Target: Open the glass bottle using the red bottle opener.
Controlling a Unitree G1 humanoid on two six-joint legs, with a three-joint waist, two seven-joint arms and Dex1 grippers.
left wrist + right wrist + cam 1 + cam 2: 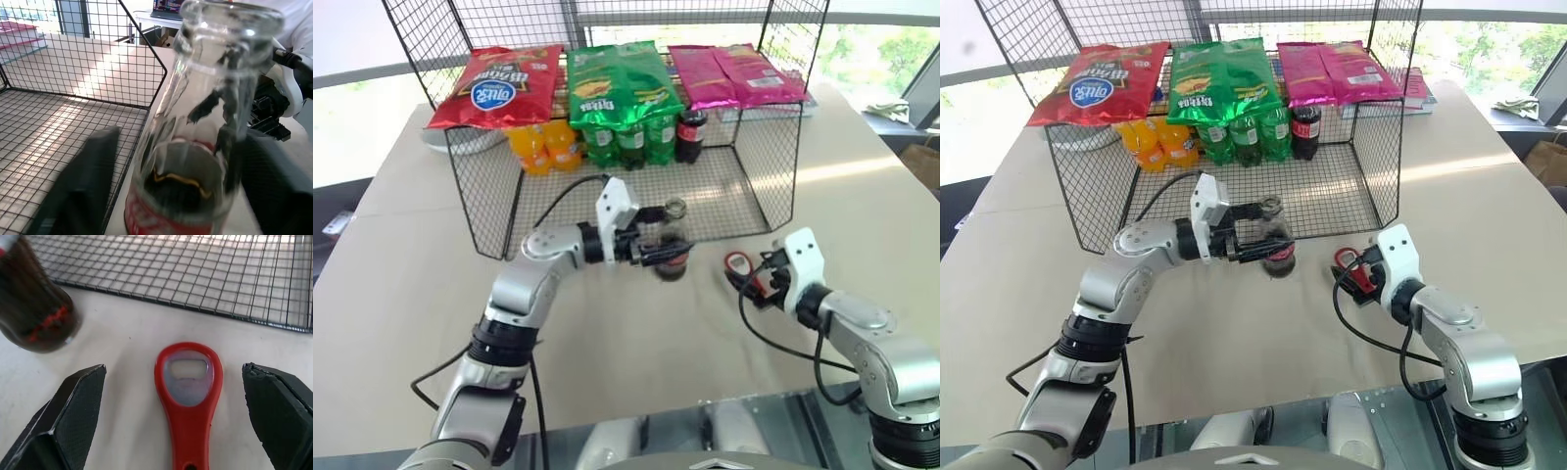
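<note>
The bottle (pixel 672 245) stands on the worktop (pixel 636 343), just in front of the wire basket (pixel 754 186), and its mouth looks bare, with no cap that I can see. The left pincer (pixel 663 248) reaches in level from the side, and its fingers stand apart on both sides of the bottle body. I cannot tell if they touch the glass.

The opener (pixel 189 391) lies flat on the worktop to the right of the bottle, near it but not touching. Its loop head points toward the basket. The right pincer (pixel 178 416) hovers over it with the fingers wide apart, one on each side of the handle, and holds nothing.

I judge the bottle to be stiff, smooth and slippery, also breakable, and rather heavy for its size because dark liquid fills the lower part. A hold on the wide body at the red label seems safer than on the slim neck. The opener looks light, hard and thin. Since it lies flat, the fingers would need to close across the narrow handle, low to the worktop, leaving the head free.
</note>
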